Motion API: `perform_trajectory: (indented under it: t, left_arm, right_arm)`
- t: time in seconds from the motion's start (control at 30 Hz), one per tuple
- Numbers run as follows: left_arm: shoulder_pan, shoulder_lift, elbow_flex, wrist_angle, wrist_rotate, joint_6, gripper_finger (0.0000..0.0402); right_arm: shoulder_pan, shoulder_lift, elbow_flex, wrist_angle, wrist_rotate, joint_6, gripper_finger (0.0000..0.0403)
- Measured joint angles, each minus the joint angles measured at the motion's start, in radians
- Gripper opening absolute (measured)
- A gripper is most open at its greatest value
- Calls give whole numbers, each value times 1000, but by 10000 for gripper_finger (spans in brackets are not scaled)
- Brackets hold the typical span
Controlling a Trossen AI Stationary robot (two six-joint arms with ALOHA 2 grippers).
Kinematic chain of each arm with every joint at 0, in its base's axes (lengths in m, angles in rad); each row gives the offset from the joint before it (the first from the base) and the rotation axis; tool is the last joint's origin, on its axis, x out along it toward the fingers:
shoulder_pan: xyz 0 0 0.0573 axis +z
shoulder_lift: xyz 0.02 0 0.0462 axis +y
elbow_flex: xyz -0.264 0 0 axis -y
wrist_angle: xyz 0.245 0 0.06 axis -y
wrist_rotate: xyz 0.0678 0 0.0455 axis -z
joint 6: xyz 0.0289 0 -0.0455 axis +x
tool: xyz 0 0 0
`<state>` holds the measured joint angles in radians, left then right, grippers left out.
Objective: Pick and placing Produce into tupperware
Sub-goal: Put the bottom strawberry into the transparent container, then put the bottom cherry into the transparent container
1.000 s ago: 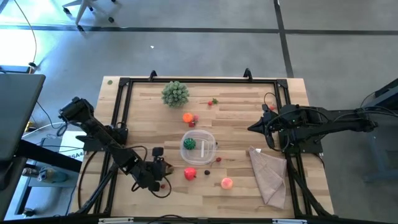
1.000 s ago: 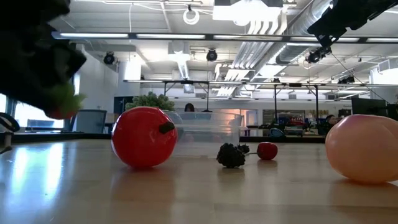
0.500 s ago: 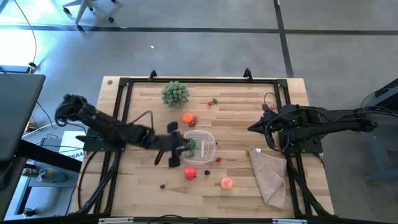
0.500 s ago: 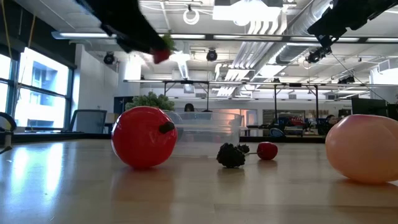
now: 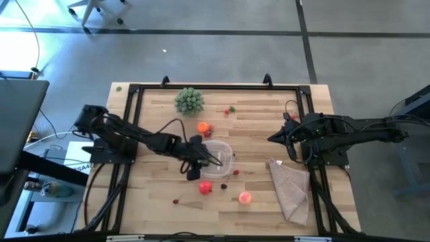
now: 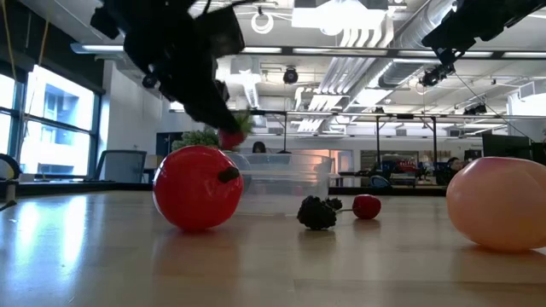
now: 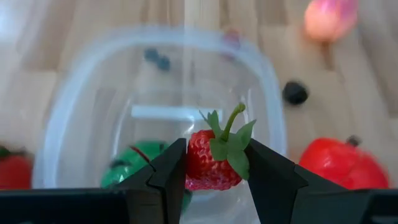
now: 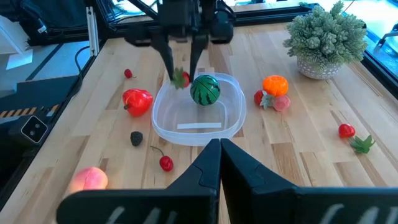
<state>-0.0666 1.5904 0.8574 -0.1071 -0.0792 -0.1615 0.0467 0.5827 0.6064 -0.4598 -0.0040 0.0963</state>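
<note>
Red strawberry (image 7: 212, 159) with green leaves hangs pinched between the left gripper's (image 7: 212, 171) fingers, right over the round clear tupperware (image 8: 233, 121). A green striped ball (image 8: 204, 89) sits inside it. Red tomato (image 8: 137, 101), pink peach (image 8: 91, 179) and cherry (image 8: 165, 163) lie on the desk nearby.

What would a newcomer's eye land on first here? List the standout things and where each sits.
First, the left hand pinching a red strawberry, hanging just over the clear tupperware at the table's middle, with a green striped ball already inside. Next, the bushy plant at the table's far edge and the red tomato on the near side of the tupperware. The right hand waits shut at the right edge.
</note>
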Motion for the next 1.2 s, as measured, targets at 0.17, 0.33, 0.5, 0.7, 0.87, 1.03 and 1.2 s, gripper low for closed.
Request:
perform_trajectory:
  t: [0.17,0.33,0.5,0.7,0.87,1.03,1.2]
  left_arm:
    - [1,60,0,2,4,0,138]
    - [1,82,0,2,8,0,138]
    - [1,82,0,1,8,0,138]
    - [1,82,0,-15,8,0,138]
    - [1,82,0,-25,9,-11,142]
    - [1,82,0,-25,9,-28,167]
    - [1,82,0,-24,9,-30,194]
  right_arm:
    - [0,0,0,0,0,0,0]
    - [0,0,0,0,0,0,0]
    - [0,0,0,0,0,0,0]
    - [0,0,0,0,0,0,0]
    - [0,0,0,0,0,0,0]
    - [0,0,0,0,0,0,0]
    - [0,0,0,0,0,0,0]
